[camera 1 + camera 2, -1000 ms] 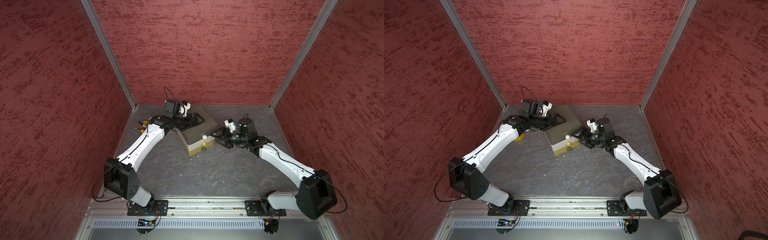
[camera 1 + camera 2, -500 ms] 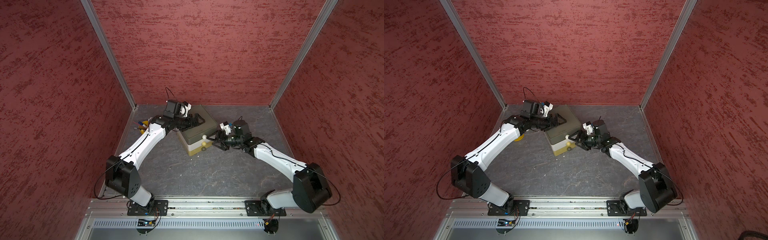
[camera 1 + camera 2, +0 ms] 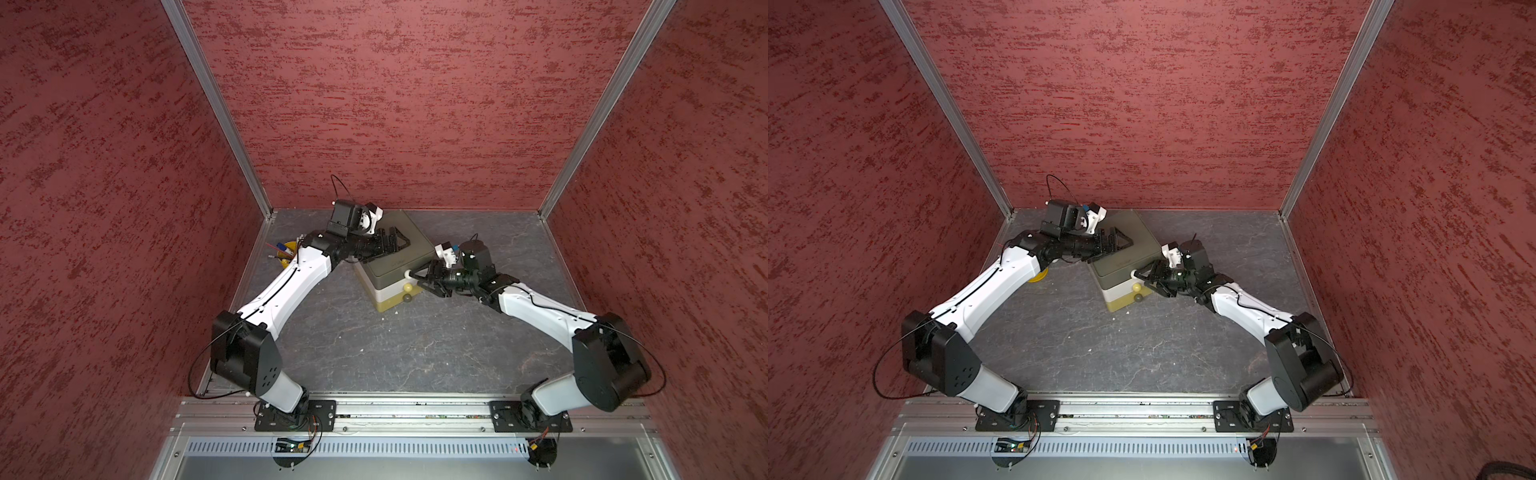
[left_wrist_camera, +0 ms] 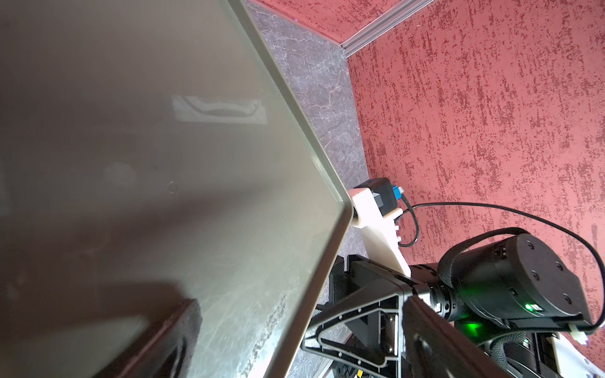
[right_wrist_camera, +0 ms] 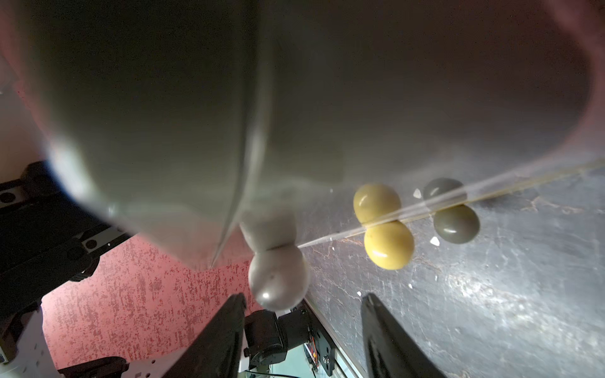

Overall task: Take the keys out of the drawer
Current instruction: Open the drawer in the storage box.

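The right gripper (image 5: 304, 298) is partly open, and the white knob (image 5: 278, 281) of the cabinet's (image 3: 395, 266) top drawer (image 3: 1119, 284) sits unclamped at its tips. The left gripper (image 3: 386, 245) rests on the cabinet top; it is fully open. All drawers are shut, so the keys are hidden from us.

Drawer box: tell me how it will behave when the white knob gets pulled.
The drawer box looks like light plastic and may slide on the smooth table; the left gripper on its top likely pins it. The white knob is round and glossy, so the right gripper's open jaws might slip off.
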Available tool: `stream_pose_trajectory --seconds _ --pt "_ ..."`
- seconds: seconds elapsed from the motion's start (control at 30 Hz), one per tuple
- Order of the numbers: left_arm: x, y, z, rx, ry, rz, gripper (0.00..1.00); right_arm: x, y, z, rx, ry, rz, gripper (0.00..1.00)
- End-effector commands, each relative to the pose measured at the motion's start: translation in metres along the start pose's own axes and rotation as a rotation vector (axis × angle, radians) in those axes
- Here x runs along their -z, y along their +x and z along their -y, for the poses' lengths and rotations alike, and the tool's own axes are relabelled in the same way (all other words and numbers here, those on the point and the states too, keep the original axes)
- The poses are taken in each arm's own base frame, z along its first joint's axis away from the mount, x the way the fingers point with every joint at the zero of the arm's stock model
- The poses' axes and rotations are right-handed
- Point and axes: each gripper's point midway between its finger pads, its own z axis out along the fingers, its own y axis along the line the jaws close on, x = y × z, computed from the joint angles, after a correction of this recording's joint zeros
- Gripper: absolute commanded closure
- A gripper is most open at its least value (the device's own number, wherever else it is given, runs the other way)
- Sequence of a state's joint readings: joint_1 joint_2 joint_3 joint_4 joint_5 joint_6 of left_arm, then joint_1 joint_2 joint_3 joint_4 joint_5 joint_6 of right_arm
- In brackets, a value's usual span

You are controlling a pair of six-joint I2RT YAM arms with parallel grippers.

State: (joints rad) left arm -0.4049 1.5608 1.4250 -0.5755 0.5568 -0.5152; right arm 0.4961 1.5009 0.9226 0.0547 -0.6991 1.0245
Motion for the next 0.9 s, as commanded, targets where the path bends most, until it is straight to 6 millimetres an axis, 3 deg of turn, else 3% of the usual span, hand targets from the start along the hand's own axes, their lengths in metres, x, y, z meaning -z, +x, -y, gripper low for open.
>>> stream_pose_trajectory --seconds 0.0,0.47,0.87 --pt "-0.006 0.017 -0.015 0.024 -0.037 -0.063 0.00 -0.009 0.001 -0.010 0.013 -0.026 -0.020 0.43" --pt "-0.005 0.020 -0.020 0.043 -0.031 -0.069 0.00 -0.026 -0.005 -0.018 0.011 -0.069 0.035 0.46" --pt "-0.007 0.026 -0.023 0.048 -0.025 -0.088 0.00 -0.023 -0.007 -0.009 -0.030 -0.059 0.164 0.51"
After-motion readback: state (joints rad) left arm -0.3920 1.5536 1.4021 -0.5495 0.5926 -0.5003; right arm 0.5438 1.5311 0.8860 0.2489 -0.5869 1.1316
